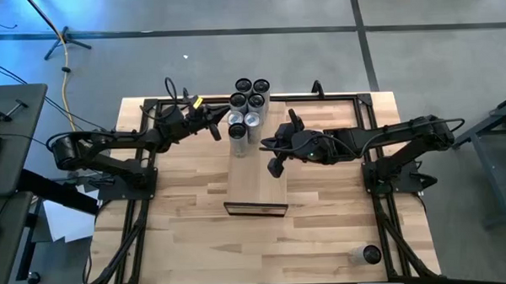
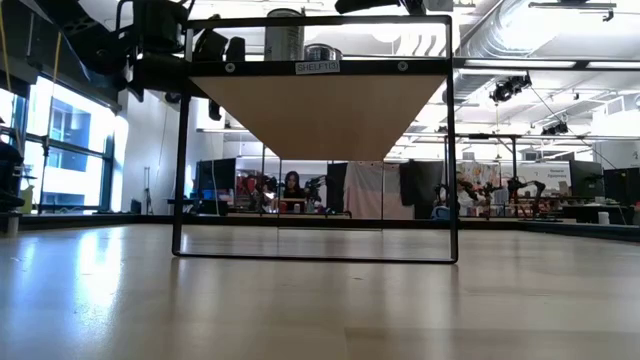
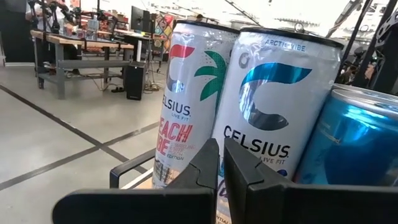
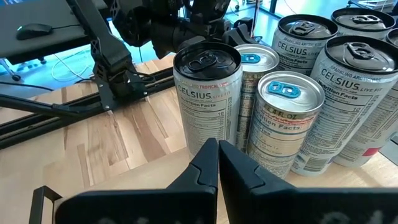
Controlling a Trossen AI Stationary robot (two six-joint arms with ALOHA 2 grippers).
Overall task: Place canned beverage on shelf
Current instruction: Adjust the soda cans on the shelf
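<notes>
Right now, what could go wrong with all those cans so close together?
The cans stand packed tight at the shelf's far end, so a nudge could topple several. The left gripper and right gripper, both shut, sit close beside them; opening either to grab one might bump its neighbours.

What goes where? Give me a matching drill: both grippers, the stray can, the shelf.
Things:
1. left gripper
2. right gripper
3. stray can
4. shelf

Places or states:
A. jaws shut, above the shelf board, facing the can cluster
B. raised on a black frame, mid-table
C. jaws shut, just off the board's left edge, beside the cluster
D. alone on the tabletop, on the right arm's side, far from the cluster

Pairs: 1-C, 2-A, 3-D, 4-B
</notes>
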